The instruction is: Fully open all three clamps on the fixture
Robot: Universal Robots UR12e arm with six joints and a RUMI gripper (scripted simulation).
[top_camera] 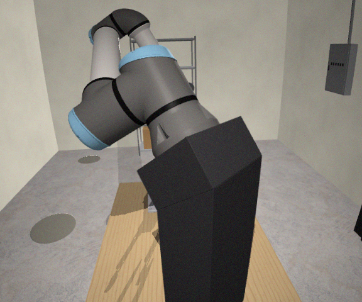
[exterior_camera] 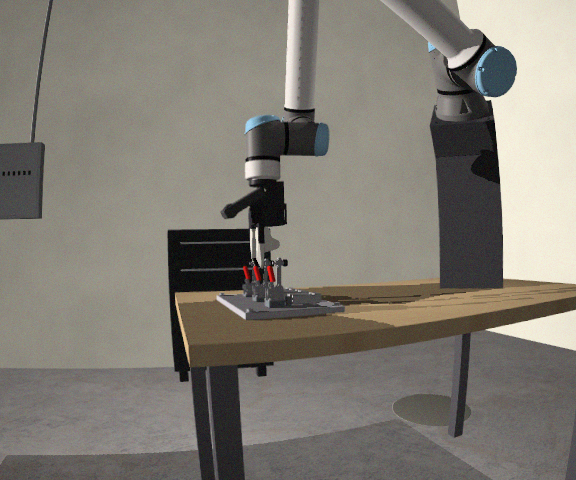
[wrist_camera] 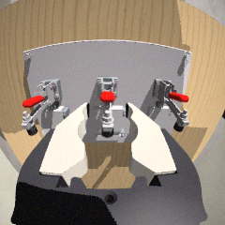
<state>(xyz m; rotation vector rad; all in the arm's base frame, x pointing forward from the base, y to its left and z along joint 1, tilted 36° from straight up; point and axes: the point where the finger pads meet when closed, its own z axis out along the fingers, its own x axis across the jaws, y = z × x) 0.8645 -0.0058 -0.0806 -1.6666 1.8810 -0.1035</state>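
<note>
Claw (wrist_camera: 108,126) of mine hangs part-way open and grips nothing, its two broad cream fingers flanking the middle clamp (wrist_camera: 107,112) without touching its stubby red handle. Left clamp (wrist_camera: 41,105) and right clamp (wrist_camera: 170,104) carry flat red levers splayed outward. All three stand on the smooth grey fixture plate (wrist_camera: 80,61), on my grained wooden worktop (exterior_camera: 407,315).

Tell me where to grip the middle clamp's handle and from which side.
Grip the red sleeve of the middle clamp, coming straight down from above. The handle stands nearly upright, end-on to the wrist view, and the claw, partly open and holding nothing, is centred on it, one finger to each side. The outer handles splay outward.
</note>
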